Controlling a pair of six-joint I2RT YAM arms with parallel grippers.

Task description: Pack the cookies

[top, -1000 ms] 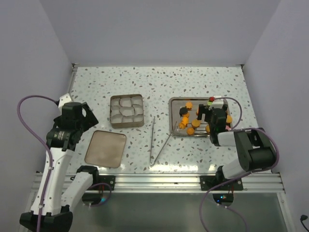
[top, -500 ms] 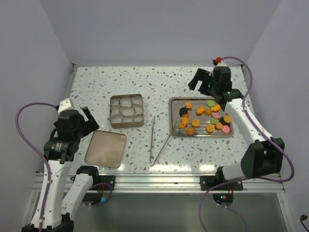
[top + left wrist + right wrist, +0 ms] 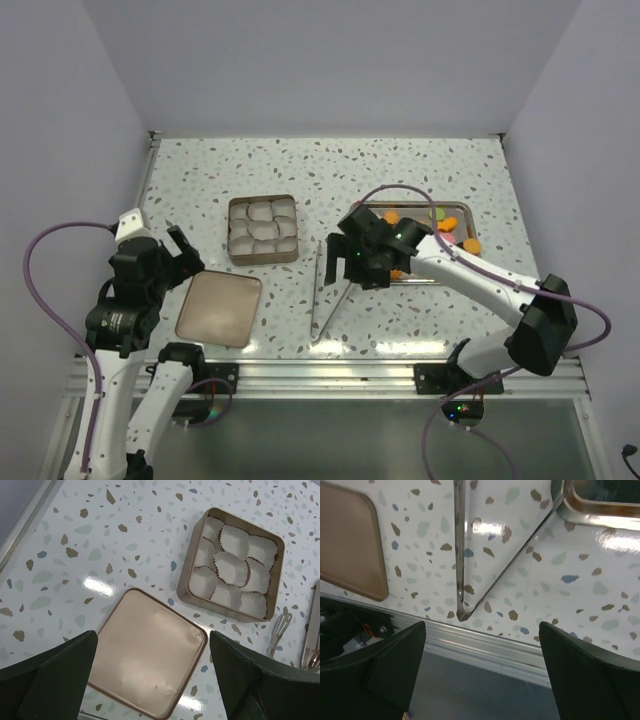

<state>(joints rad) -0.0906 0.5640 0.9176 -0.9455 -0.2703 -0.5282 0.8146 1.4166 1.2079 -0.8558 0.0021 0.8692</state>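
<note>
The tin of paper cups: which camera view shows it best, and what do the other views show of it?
Left wrist: the tin is close and whole, its white cups distinct. Top external shows it whole but small. Right wrist shows none of it.

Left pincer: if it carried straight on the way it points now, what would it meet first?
Probably the bare speckled table top beyond the flat rounded-square bronze metal lid, ahead of the open left pincer; depth is unclear.
</note>
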